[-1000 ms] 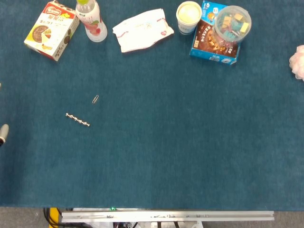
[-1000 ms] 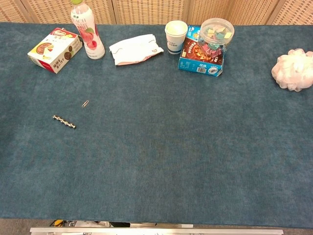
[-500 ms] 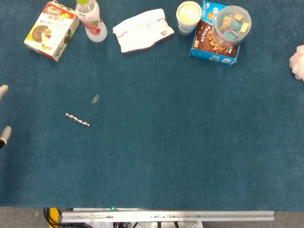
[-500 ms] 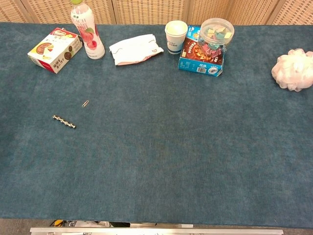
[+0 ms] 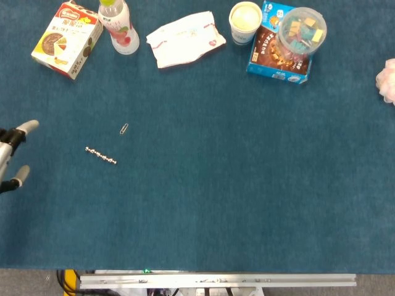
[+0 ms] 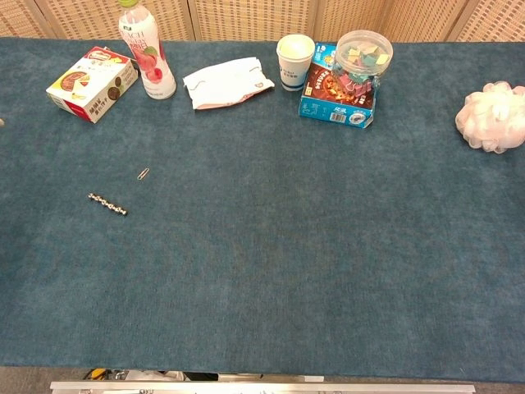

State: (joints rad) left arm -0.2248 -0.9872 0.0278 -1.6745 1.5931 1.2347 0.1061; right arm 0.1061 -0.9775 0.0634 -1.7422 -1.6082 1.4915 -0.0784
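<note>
Your left hand (image 5: 12, 154) shows only at the left edge of the head view: two pale fingertips (image 5: 29, 126) stand apart from one another with nothing between them, so it reads as spread and holding nothing. The rest of that hand is cut off by the frame. Your right hand appears in neither view.

Take the short string of small silver beads (image 5: 100, 155) as your landmark. It lies flat on the dark blue felt table cover (image 5: 234, 185), to the right of your left fingertips and apart from them. Just beyond the bead string, up and slightly to its right, lies a small silver paper clip (image 5: 124, 129), not touching it.

Far beyond the bead string, along the back edge, stands a row of things. Furthest left is a red and yellow snack box (image 5: 66, 39) lying flat. Beside it is a clear plastic drink bottle with a pink label (image 5: 118, 24), then a crumpled white packet with red print (image 5: 184, 37), then a white paper cup (image 5: 245, 21). Next comes a blue biscuit box (image 5: 274, 49) with a clear round tub of coloured clips (image 5: 300, 31) resting on top of it. Out at the far right edge sits a pale pink mesh bath puff (image 6: 492, 117).
</note>
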